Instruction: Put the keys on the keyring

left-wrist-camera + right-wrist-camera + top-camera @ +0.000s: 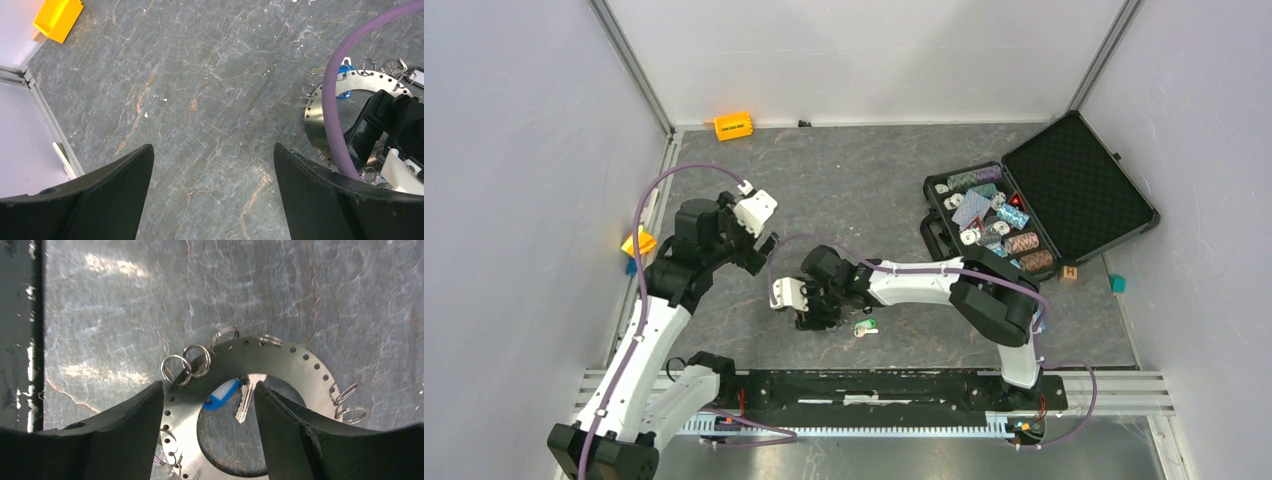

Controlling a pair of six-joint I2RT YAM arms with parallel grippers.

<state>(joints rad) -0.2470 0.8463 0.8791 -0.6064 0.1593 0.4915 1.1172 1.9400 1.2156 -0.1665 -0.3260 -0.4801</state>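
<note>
Left gripper [212, 150] hangs over bare grey marbled table [200, 75], fingers spread wide, nothing between them. Large thin silvery metal keyring [280, 365], perforated with small split rings along its edge, lies flat near-centre on the table, right of the left gripper. Right gripper [209, 390] is parted, fingers straddling the ring's band. Blue-tagged silver key [245, 395] lies in the ring's hole. Green-tagged silver key [865, 326] lies just right of the right gripper.
</note>
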